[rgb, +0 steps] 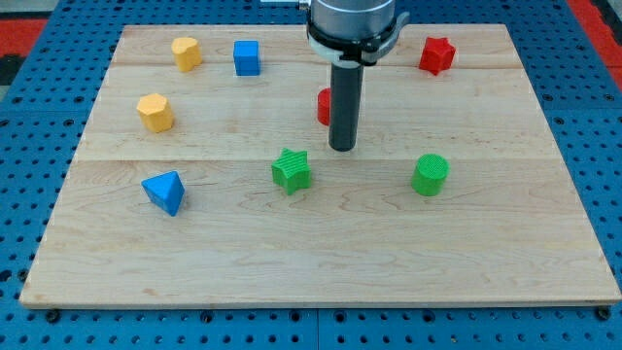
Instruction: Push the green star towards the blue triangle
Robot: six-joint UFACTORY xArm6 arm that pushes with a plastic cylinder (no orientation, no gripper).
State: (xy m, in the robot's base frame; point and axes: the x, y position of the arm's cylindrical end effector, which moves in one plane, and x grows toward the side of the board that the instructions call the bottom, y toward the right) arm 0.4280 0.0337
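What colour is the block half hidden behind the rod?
Red, seen in the camera view, just left of the rod.

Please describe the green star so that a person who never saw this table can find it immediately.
Start at the wooden board and find my tip near its middle. The green star sits just below and to the view's left of it, not touching. The other green block, a green cylinder, is round and lies at the view's right; the blue triangle lies at the view's left.

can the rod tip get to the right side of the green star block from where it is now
Probably yes. My tip sits just up and right of the green star, with bare wooden board between them; the green cylinder stands well off to the view's right.
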